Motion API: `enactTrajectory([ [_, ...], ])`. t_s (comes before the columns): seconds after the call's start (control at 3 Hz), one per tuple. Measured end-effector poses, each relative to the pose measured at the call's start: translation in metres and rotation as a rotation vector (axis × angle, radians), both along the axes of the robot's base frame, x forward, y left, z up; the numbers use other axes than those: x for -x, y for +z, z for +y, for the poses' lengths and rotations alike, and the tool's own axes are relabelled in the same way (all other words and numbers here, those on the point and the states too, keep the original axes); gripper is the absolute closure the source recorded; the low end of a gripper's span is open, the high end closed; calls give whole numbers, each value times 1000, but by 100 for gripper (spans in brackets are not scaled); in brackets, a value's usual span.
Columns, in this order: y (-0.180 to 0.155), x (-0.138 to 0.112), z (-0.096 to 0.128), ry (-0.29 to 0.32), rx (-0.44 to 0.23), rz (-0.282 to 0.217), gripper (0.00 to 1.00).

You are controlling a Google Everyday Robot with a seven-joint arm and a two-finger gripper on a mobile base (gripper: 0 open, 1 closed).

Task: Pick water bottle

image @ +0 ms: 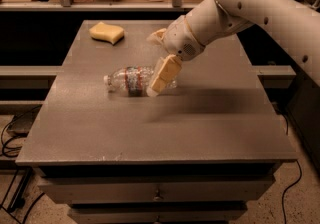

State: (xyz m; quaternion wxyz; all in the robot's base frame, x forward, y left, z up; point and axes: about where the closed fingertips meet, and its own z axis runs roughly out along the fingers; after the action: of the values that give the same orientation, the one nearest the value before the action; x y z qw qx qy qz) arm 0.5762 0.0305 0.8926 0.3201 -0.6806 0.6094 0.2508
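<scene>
The water bottle lies on its side near the middle of the grey table, white cap pointing left, its red-green-blue label band showing. My gripper reaches in from the upper right and hangs over the bottle's right half, covering that end. Its near cream-coloured finger points down toward the table in front of the bottle. The other finger is visible above it, near the wrist.
A yellow sponge lies at the table's back left. A small reddish object sits behind my wrist, mostly hidden. Shelves with clutter stand behind the table. Drawers sit under the front edge, cables on the floor at left.
</scene>
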Motion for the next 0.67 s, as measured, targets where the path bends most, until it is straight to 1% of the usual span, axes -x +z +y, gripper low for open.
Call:
enactTrajectory([
  [0.33,-22,-5,3,-11,32,21,0],
  [0.67,-42,-8,3,-25,43,55,0],
])
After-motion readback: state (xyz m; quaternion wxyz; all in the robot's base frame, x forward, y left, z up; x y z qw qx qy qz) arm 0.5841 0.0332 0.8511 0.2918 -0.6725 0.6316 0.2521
